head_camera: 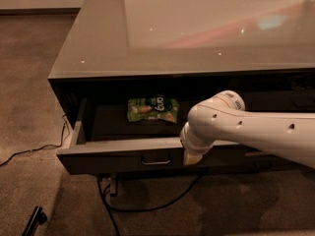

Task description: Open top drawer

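The top drawer [106, 154] of the dark cabinet stands pulled out toward me, its grey inside showing. A small loop handle [155, 160] sits mid-front on its dark face. A green snack bag [153, 109] lies flat inside near the back. My white arm reaches in from the right, and my gripper [192, 158] hangs in front of the drawer's face, just right of the handle and apart from it.
The cabinet has a glossy grey top [192, 28]. Black cables [147, 205] trail over the carpet below the drawer, and another cable [29, 149] runs off to the left. A dark object [34, 219] lies on the floor at the bottom left.
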Robot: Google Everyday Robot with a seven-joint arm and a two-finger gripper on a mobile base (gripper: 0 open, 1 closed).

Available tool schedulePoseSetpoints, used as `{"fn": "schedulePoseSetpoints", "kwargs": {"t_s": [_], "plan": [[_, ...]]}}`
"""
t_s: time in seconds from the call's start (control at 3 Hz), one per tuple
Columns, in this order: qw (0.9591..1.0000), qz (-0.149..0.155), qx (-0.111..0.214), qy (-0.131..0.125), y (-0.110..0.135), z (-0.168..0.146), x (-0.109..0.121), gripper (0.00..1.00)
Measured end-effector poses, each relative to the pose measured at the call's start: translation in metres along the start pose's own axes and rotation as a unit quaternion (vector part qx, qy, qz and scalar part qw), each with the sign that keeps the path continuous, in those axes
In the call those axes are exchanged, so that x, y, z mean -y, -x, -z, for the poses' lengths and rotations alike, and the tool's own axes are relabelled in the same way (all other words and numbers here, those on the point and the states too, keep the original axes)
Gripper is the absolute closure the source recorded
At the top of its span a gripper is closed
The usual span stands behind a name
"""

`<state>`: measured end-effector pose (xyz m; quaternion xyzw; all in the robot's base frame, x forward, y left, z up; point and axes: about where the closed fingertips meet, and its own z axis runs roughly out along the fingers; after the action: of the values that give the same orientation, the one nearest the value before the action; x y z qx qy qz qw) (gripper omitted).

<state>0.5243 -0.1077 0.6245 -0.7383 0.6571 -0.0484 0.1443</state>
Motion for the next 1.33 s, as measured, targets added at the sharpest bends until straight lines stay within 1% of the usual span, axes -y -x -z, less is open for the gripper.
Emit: {"fn": "schedulePoseSetpoints", "kwargs": {"t_s": [0.33, 0.67, 1.0, 1.33], "plan": [[0.9999, -0.005, -0.014, 0.005, 0.004, 0.001, -0.018, 0.0], [0.9991, -0.03, -0.019, 0.023, 0.007, 0.002, -0.069, 0.0], [0.9993, -0.029, -0.014, 0.018, 0.006, 0.004, -0.069, 0.0], [0.9995, -0.03, -0.009, 0.007, 0.007, 0.008, -0.069, 0.0]]}}
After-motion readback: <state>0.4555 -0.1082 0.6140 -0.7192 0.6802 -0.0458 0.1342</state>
